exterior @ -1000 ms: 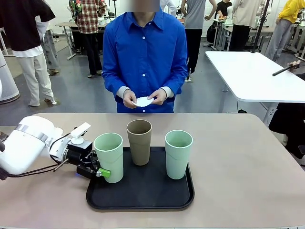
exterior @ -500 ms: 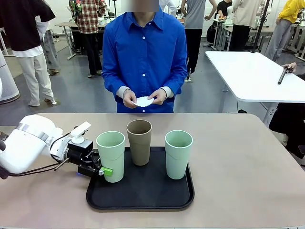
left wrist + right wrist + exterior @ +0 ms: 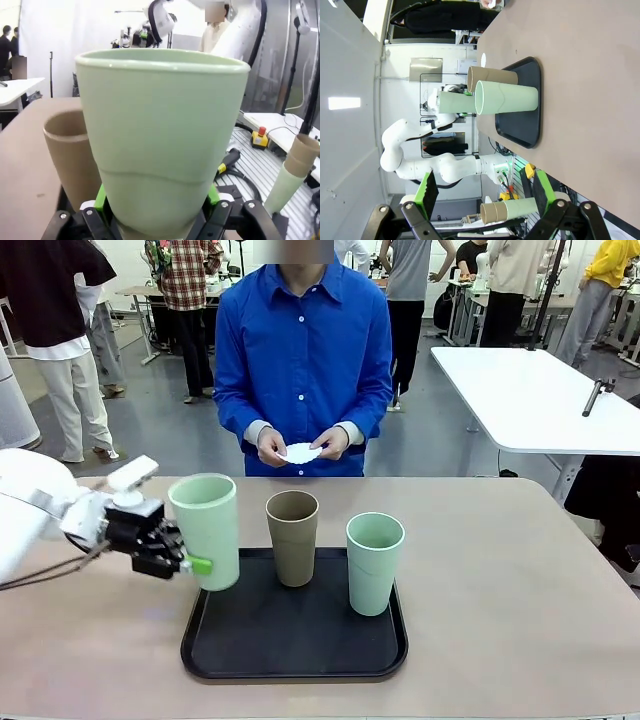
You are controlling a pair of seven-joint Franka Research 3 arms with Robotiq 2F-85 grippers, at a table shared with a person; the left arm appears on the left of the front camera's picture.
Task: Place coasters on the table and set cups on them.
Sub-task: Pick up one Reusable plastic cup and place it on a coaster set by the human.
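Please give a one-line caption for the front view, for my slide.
Left gripper holds a green cup over the black tray; the person opposite holds a white coaster.

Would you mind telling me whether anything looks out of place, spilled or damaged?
Nothing is spilled or damaged. The left gripper holds a mint cup raised clear of the black tray, one coaster is in the person's hands and another lies on the table. The tan cup and second mint cup stand upright on it.
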